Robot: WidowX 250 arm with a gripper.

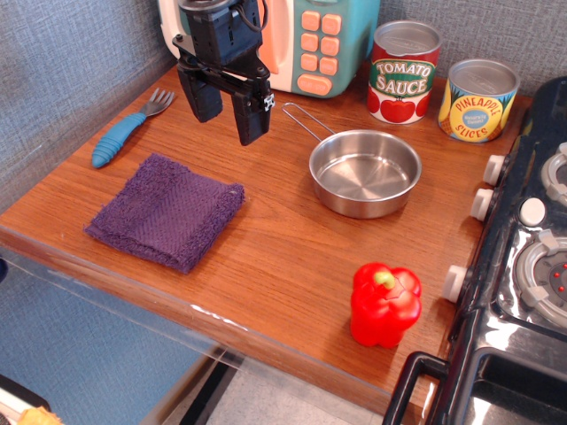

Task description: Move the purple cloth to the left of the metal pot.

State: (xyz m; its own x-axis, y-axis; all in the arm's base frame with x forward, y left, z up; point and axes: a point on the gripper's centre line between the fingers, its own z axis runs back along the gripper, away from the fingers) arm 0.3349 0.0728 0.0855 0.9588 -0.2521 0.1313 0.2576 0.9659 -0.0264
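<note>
The purple cloth point(166, 212) lies flat on the wooden table point(275, 266), near its front left corner. The metal pot point(365, 172) stands to the right of the cloth, its thin wire loop handle pointing back left. My gripper point(227, 113) hangs above the table behind the cloth and to the left of the pot's handle. Its two black fingers are spread apart with nothing between them. It touches neither the cloth nor the pot.
A blue-handled fork point(129, 128) lies at the back left. A toy microwave point(314, 40), a tomato sauce can point(403, 73) and a pineapple slices can point(478, 99) stand along the back. A red toy pepper point(384, 304) stands front right. A toy stove point(523, 257) borders the right edge.
</note>
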